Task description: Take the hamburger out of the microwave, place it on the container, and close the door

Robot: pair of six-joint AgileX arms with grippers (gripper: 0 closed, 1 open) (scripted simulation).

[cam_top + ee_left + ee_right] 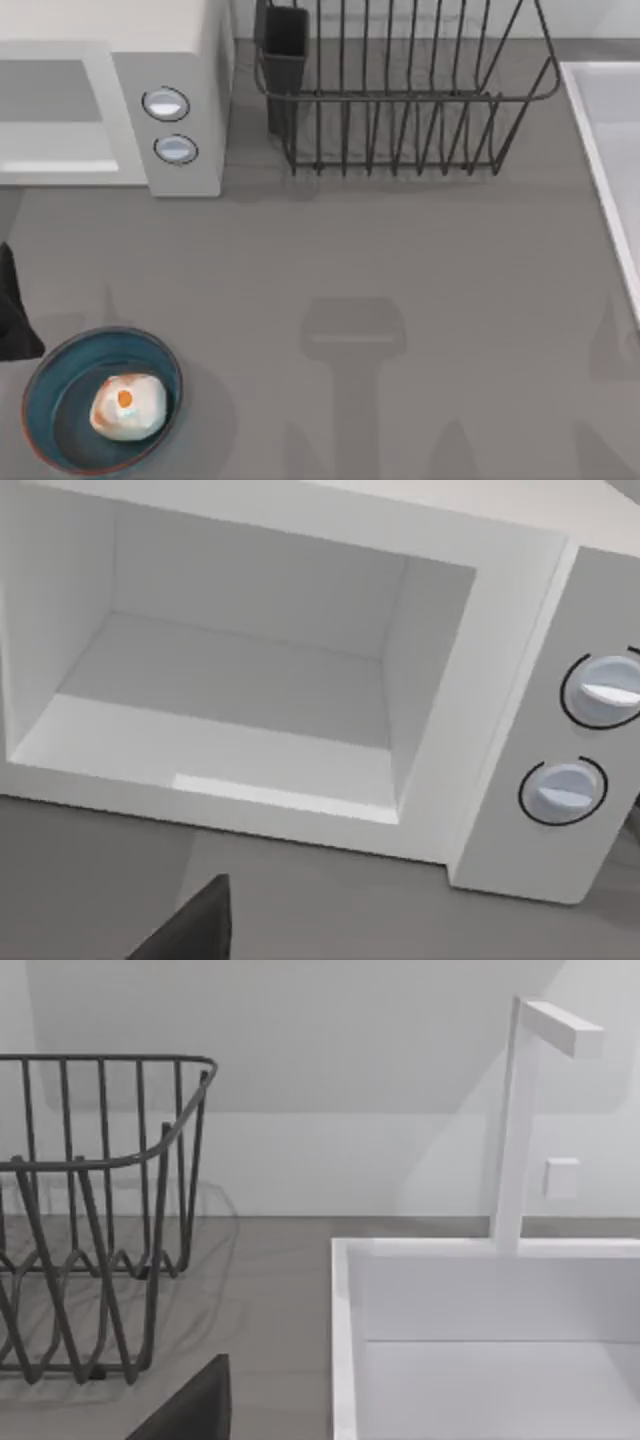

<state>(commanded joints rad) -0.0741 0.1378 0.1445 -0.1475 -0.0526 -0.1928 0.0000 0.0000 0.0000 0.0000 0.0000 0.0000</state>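
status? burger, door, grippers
Hamburger sits in the container, top view's lower left. Microwave cavity open and bare; door not yet closed. Left arm at the left edge by the container. Nothing in the way.

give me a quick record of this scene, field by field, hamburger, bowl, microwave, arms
hamburger: lying in the bowl, orange spot up
bowl: front left of the table
microwave: back left, cavity open and bare inside
door: not seen shut across the cavity
knobs: two, on the right panel
dish rack: back middle
sink: right edge
left arm: dark part at the left edge
step left: closing the door
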